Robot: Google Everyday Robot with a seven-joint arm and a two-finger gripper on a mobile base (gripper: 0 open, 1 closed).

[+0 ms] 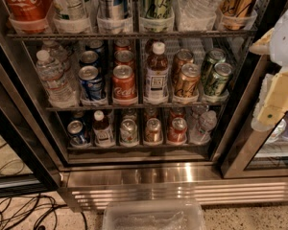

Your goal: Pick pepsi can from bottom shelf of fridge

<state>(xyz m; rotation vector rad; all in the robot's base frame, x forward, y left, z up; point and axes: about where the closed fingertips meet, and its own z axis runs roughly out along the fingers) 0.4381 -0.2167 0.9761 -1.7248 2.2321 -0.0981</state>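
Cream-and-white hand, open and empty, hangs beside the steel fridge, whose wire bottom shelf holds the blue pepsi can.

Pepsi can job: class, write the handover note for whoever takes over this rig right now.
Gripper: at the right edge of the view, in front of the fridge's right door frame, about level with the middle shelf, far from the target.
Pepsi can: upright at the front left end of the bottom shelf, next to a small bottle.
Done: fridge is open, shelf in view.
Left: move the gripper down and left to the pepsi can, grasp it, lift it out.
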